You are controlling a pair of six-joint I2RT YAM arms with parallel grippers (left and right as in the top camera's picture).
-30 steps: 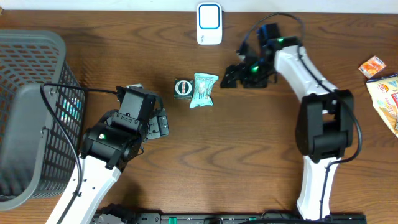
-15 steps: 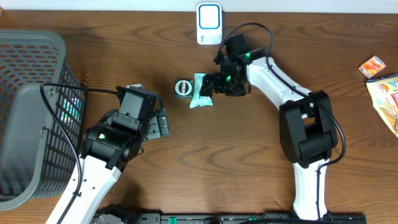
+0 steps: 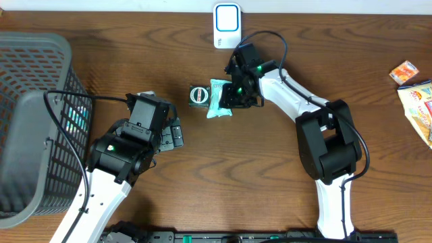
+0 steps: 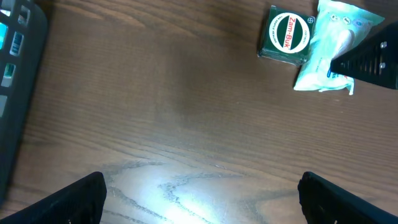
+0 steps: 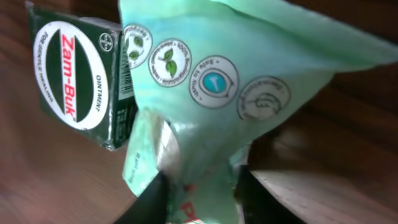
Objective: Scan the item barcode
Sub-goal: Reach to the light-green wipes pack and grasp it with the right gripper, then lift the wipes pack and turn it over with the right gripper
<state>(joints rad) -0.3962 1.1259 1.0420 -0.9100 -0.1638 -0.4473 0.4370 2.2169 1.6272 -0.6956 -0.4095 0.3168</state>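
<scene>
Mint-green pouch point(image 3: 218, 99), upper centre of the overhead view, light, soft, crinkly, probably slippery; my right gripper point(image 5: 200, 186) closes around its middle, likely the surest hold, my left gripper point(image 4: 202, 186) hangs open.

A dark brown wooden table point(image 3: 270, 169) is filling every view, its grain running in long wavy streaks. Light is pooling as a soft whitish glare point(image 4: 180, 186) on the varnish in the left wrist view. A pale strip point(image 3: 101, 5) is showing beyond the table's far edge, wall or floor unclear.
</scene>
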